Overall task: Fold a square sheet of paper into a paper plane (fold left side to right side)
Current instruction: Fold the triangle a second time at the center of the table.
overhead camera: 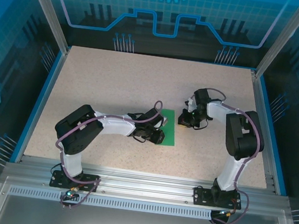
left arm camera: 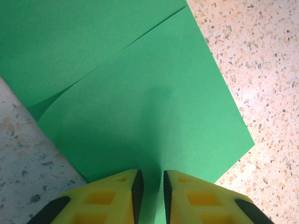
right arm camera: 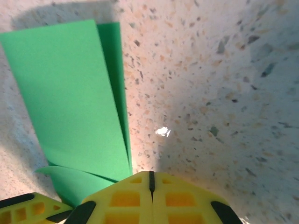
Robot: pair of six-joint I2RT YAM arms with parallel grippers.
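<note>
The green square sheet of paper (overhead camera: 170, 126) lies on the table between the two arms, folded into two layers that do not line up. In the left wrist view the upper layer (left arm camera: 149, 107) sits askew over the lower one (left arm camera: 70, 42). My left gripper (left arm camera: 152, 186) points down onto the paper (left arm camera: 149, 107); its jaws stand a narrow gap apart, green showing between them. My right gripper (right arm camera: 150, 179) is shut and empty, on bare table just right of the paper's edge (right arm camera: 122, 116). A curled flap (right arm camera: 74, 182) rises near the left gripper's finger (right arm camera: 18, 207).
The speckled table (overhead camera: 115, 80) stretches behind and to both sides of the paper. Blue rails (overhead camera: 45, 94) and metal posts (overhead camera: 45, 6) frame it. The right arm's gripper stands close to the right of the paper.
</note>
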